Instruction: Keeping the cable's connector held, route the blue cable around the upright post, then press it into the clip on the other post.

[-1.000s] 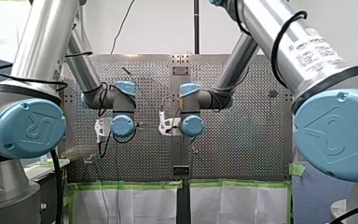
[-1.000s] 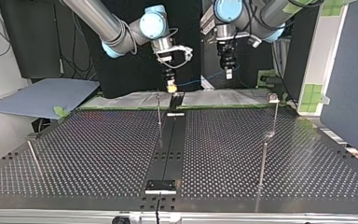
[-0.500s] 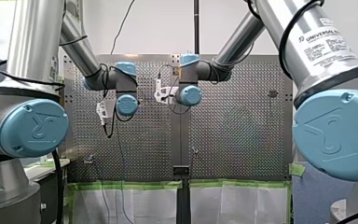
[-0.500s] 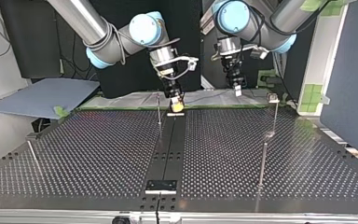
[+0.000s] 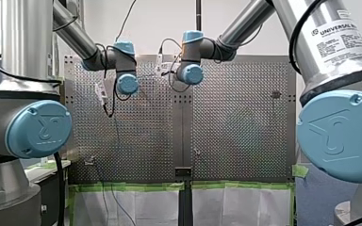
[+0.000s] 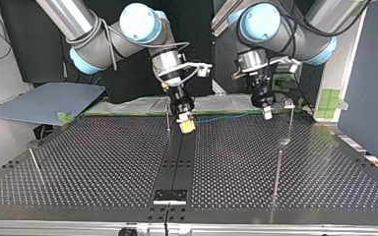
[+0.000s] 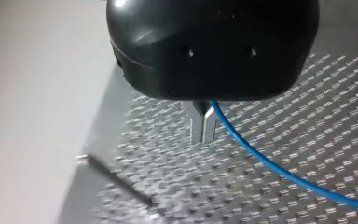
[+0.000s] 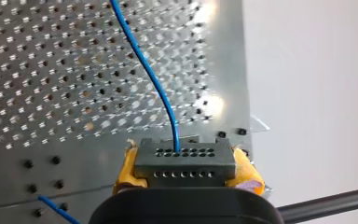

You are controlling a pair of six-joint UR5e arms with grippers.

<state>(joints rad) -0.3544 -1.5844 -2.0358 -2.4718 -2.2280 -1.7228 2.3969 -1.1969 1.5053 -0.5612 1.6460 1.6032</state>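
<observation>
Blue cable (image 8: 154,84), one end in dark connector (image 8: 185,161) clamped between yellow pads (image 8: 127,170) of right gripper (image 8: 186,169), stretching ahead toward left gripper (image 7: 203,136); metal fingers (image 7: 197,123) there pinched shut on it, just beside upright post (image 6: 290,118).

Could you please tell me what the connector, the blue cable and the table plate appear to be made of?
The connector looks like matte dark grey moulded plastic, with rows of small holes. The blue cable seems a thin wire in smooth plastic insulation, bending in an even curve. The table plate looks like bare metal, perhaps steel or aluminium: bright glare, punched holes.
</observation>
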